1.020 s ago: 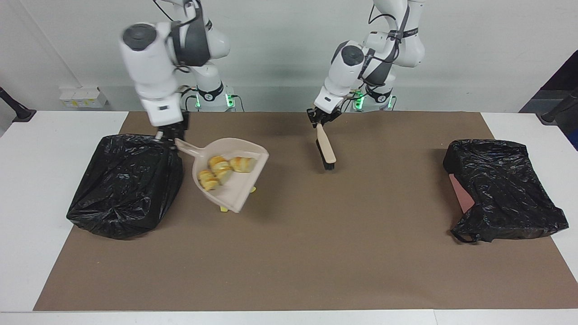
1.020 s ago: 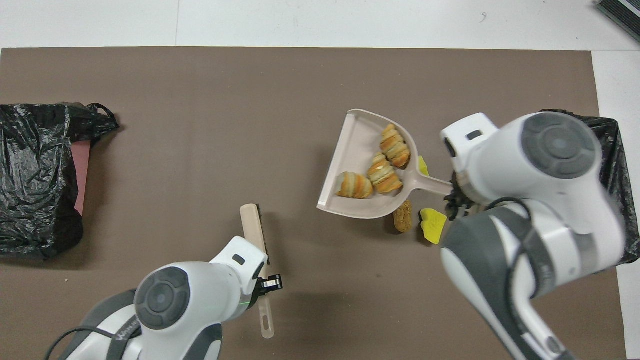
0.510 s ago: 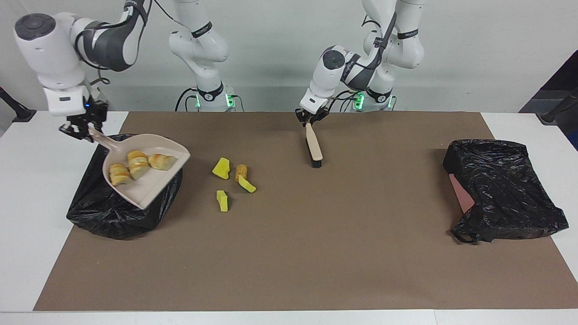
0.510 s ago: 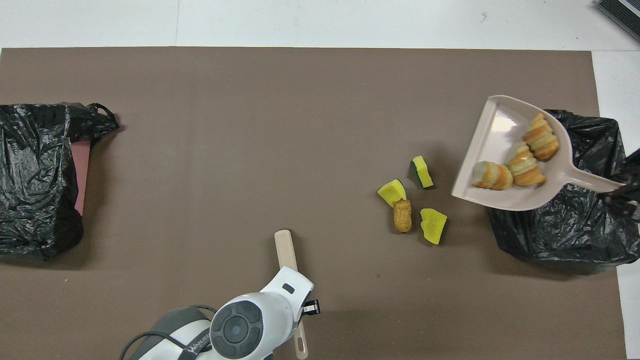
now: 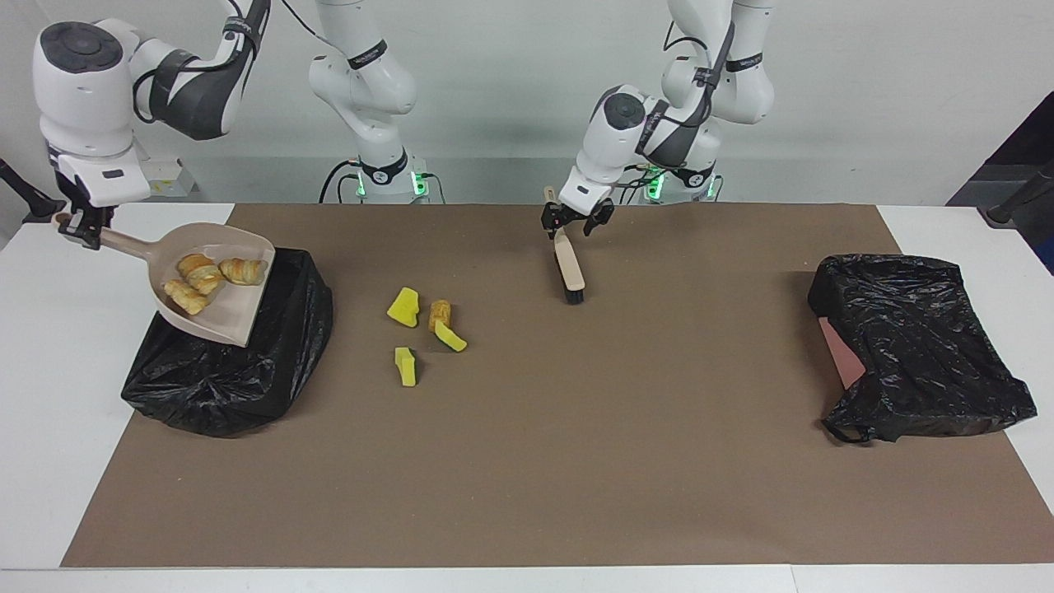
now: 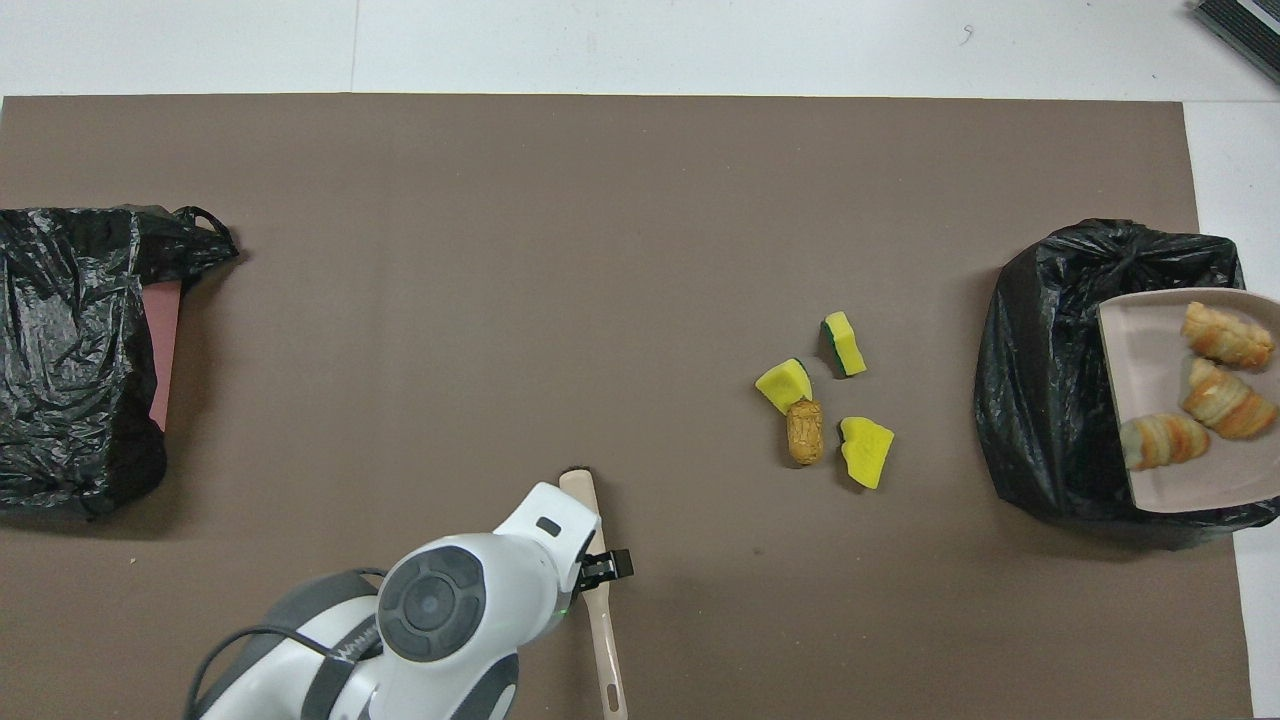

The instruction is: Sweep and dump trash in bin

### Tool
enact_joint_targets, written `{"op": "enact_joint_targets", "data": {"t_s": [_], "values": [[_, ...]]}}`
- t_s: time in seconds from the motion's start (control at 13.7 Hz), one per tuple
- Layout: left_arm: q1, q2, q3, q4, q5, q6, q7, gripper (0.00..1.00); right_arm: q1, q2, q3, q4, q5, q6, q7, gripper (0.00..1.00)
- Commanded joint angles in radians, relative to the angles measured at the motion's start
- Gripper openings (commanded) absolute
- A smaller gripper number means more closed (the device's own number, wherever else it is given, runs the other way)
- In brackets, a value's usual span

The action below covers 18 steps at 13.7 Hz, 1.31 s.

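Brown mat (image 5: 576, 461) over a white table, plain wall up top; the right gripper (image 5: 82, 229) is clamped on the dustpan (image 5: 226, 317) handle, and the pan hangs over the black bin bag (image 5: 222, 387) at the right arm's end. Three bread chunks (image 5: 202, 276) sit in it. The handle's long axis runs out toward that table end and the open lip points down at the bag, so we'd guess tipping comes next. Three yellow wedges (image 5: 403, 306) and a brown lump (image 5: 440, 315) lie on the mat between bag and brush (image 5: 570, 268); the left gripper (image 5: 574, 224) is spread wide astride the brush handle.
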Motion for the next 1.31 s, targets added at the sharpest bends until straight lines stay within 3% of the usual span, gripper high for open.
{"op": "enact_joint_targets", "data": {"t_s": [0.0,0.36,0.58,0.8,1.02,1.24], "values": [[0.126,0.006,-0.003,0.113,0.041,-0.125,0.091,1.0,-0.001,-0.011,0.009,-0.026,-0.104,0.076,-0.093,0.0],[0.365,0.004,-0.001,0.268,0.068,-0.309,0.339,1.0,0.0,-0.001,0.011,-0.027,-0.274,0.106,-0.109,0.0],[0.496,0.023,-0.001,0.395,0.077,-0.45,0.511,1.0,0.0,-0.02,0.022,0.018,-0.289,0.081,-0.116,0.0],[0.559,0.067,0.0,0.533,0.191,-0.561,0.568,1.0,0.002,-0.065,0.069,0.034,-0.287,0.012,-0.067,0.0],[0.608,0.116,0.0,0.678,0.258,-0.667,0.617,1.0,0.002,-0.088,0.15,0.068,-0.262,-0.175,0.194,0.0],[0.623,0.153,0.002,0.804,0.295,-0.776,0.617,1.0,0.002,-0.099,0.276,0.071,-0.081,-0.328,0.513,0.0]]}}
